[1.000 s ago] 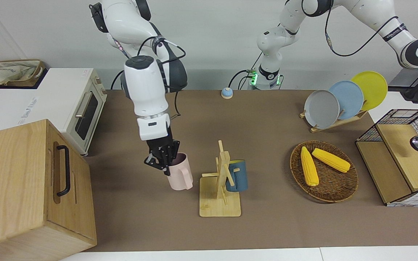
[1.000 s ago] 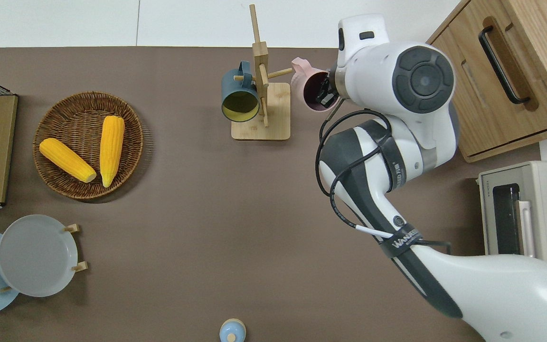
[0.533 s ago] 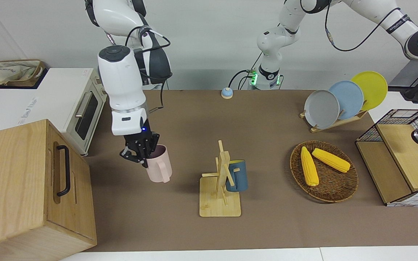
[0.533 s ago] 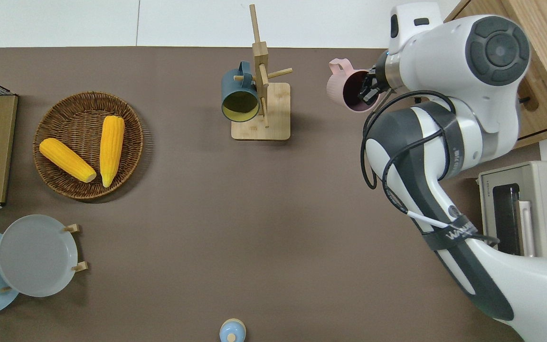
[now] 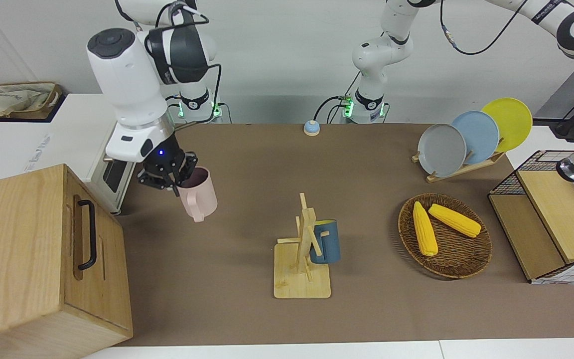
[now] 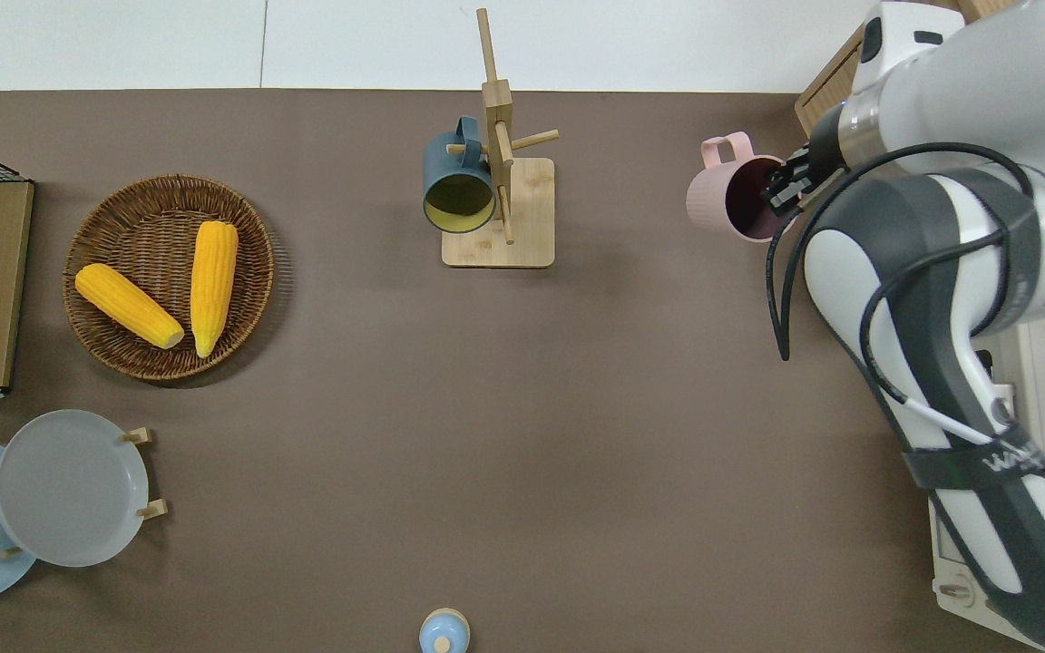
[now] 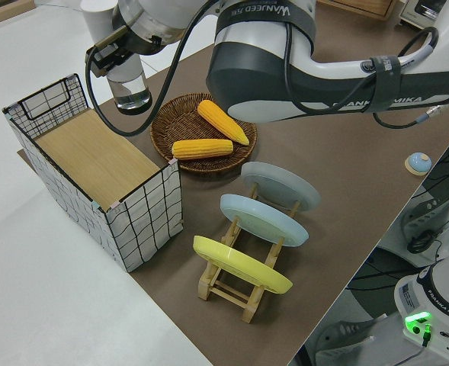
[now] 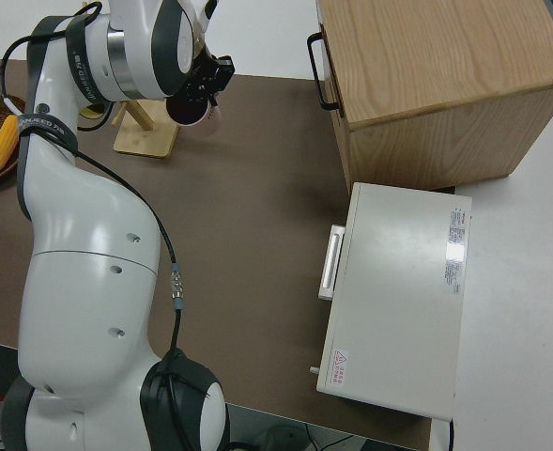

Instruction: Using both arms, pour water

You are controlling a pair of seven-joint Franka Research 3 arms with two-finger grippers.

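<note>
— Looking at the right gripper (image 5: 166,174): why carry the pink mug (image 5: 198,196) by its rim?

— One finger sits inside the mouth, one outside, clamped shut on the wall. That leaves the handle free and lets the wrist tip the mug. It hangs tilted over bare table, between the mug tree (image 5: 305,249) and the wooden cabinet (image 5: 43,254).

— And the left gripper (image 7: 108,55)?

— Closed on a mostly white container with a clear lower part, held upright over the wire crate (image 7: 94,164), likely to keep any water in. Pouring has not begun; the two vessels are well apart.
</note>
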